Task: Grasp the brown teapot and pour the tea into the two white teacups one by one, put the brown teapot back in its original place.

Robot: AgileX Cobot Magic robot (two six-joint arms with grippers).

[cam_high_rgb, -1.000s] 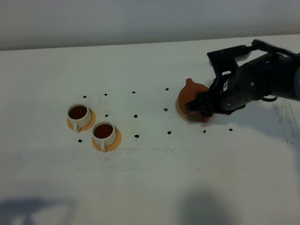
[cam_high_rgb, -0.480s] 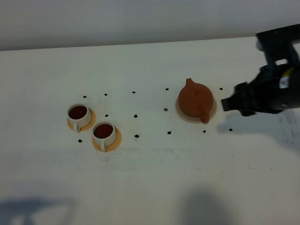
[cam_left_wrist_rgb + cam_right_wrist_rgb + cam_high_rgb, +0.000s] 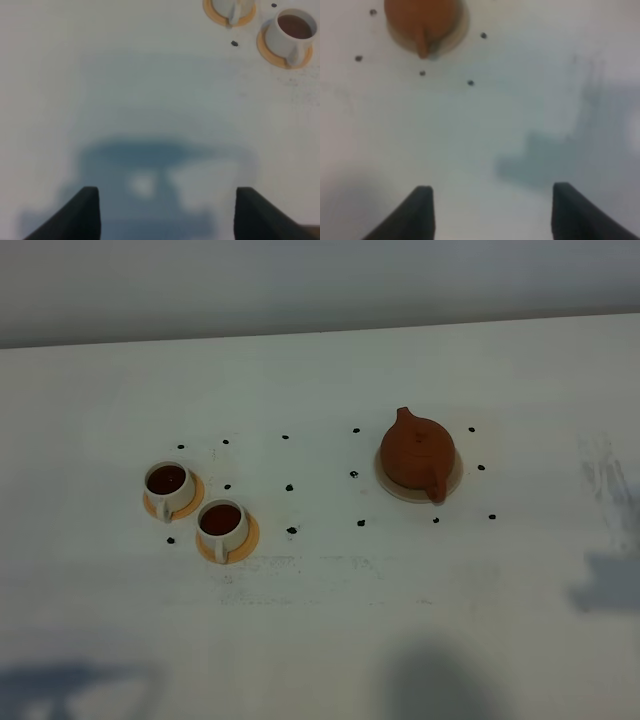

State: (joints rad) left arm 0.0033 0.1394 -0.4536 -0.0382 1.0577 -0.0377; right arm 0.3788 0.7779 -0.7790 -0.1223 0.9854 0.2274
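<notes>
The brown teapot [image 3: 417, 452] stands upright on its round cream-white coaster [image 3: 456, 478] at the table's right of centre; it also shows in the right wrist view [image 3: 421, 20]. Two white teacups [image 3: 167, 483] [image 3: 221, 523] holding dark tea sit on orange saucers at the left; one cup [image 3: 291, 31] shows fully in the left wrist view, the other [image 3: 229, 6] partly. Neither gripper shows in the high view. The left gripper [image 3: 165, 212] is open and empty above bare table. The right gripper [image 3: 490, 210] is open and empty, well back from the teapot.
Small black dots [image 3: 291, 530] mark the white tabletop [image 3: 320, 620] around the cups and teapot. The table's far edge [image 3: 320, 335] runs along the top of the high view. Arm shadows lie on the table near its front and right side.
The right arm has let go of the teapot, pulled away to the right and left the high view. The teapot stays on its coaster. The cups have not moved.
</notes>
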